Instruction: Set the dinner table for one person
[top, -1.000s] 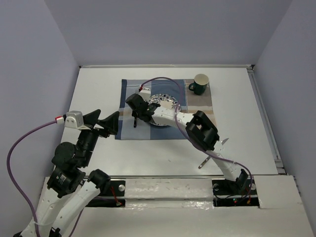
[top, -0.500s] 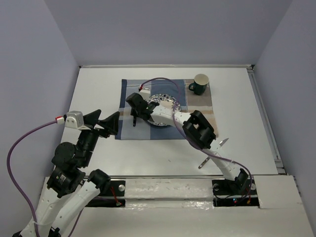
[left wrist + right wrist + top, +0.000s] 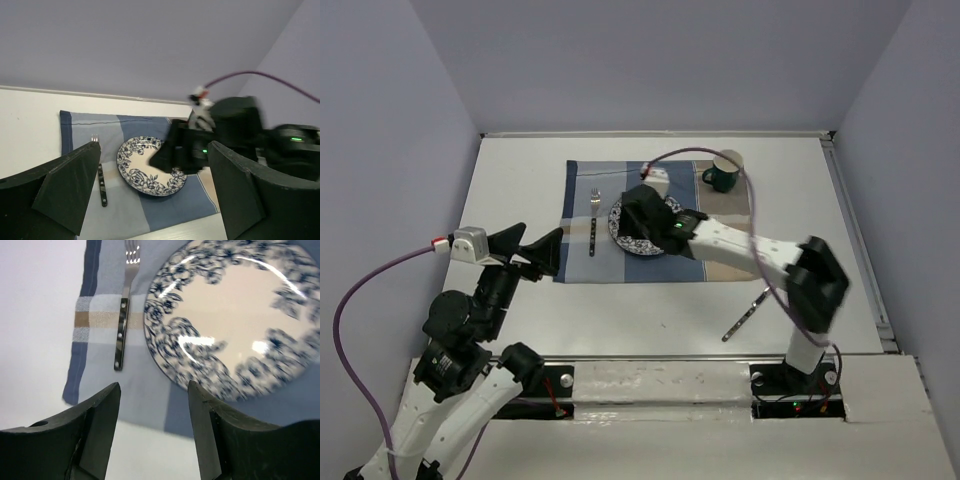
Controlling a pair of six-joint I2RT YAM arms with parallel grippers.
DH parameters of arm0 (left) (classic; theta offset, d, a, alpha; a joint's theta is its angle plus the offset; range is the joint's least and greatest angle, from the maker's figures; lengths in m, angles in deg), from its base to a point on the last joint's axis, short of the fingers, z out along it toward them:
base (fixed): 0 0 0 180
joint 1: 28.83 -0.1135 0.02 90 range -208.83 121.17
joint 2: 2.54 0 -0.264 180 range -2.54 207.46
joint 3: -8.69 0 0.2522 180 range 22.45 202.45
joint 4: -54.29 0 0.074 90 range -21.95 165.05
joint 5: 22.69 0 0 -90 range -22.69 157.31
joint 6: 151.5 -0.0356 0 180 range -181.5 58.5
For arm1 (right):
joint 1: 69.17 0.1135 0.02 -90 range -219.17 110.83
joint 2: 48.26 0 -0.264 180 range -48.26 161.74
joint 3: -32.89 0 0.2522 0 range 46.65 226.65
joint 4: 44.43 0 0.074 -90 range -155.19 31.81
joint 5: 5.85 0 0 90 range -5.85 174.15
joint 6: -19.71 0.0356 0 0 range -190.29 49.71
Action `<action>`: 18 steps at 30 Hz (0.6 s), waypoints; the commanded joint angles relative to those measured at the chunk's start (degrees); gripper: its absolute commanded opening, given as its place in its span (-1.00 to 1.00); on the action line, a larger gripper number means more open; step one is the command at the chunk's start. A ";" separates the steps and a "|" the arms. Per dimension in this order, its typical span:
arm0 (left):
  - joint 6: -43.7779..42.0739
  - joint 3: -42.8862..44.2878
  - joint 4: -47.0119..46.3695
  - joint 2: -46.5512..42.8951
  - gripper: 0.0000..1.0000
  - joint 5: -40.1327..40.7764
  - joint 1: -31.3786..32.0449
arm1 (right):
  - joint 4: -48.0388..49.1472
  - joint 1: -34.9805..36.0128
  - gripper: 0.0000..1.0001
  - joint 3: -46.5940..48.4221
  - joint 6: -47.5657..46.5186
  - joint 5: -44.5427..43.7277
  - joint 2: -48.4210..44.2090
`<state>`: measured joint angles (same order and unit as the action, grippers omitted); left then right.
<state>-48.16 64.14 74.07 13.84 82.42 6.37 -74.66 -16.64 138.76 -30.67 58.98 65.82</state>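
Observation:
On the white dinner table (image 3: 520, 180) lies a blue-and-tan plaid cloth (image 3: 620, 268). A blue-flowered plate (image 3: 625, 238) (image 3: 235, 325) (image 3: 140, 170) rests on it, partly hidden from above by my right gripper (image 3: 640, 214) (image 3: 154, 386). That gripper hangs open and empty over the plate's left part. A dark-handled fork (image 3: 593, 222) (image 3: 122, 335) (image 3: 102, 184) lies on the cloth just left of the plate, tines pointing away. My left gripper (image 3: 534, 250) (image 3: 152, 150) stands wide open and empty above the cloth's near left corner.
A green mug (image 3: 725, 172) stands on the cloth's far right corner. A knife (image 3: 745, 317) lies on the bare table, near right of the cloth. The right arm stretches across the cloth's right side, its purple cable arching over the plate.
My right gripper has opened, left the fork lying on the cloth left of the plate, and pulled back right over the plate. Its elbow has swung right. The left arm has not moved.

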 commanded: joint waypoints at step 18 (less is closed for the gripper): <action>-0.77 0.85 -1.98 -1.62 0.98 1.41 3.91 | -43.12 -0.24 0.62 -55.12 47.92 -2.87 -52.94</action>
<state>-48.16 64.14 74.03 11.59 82.60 9.78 -114.62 -16.97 80.80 11.71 56.64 7.29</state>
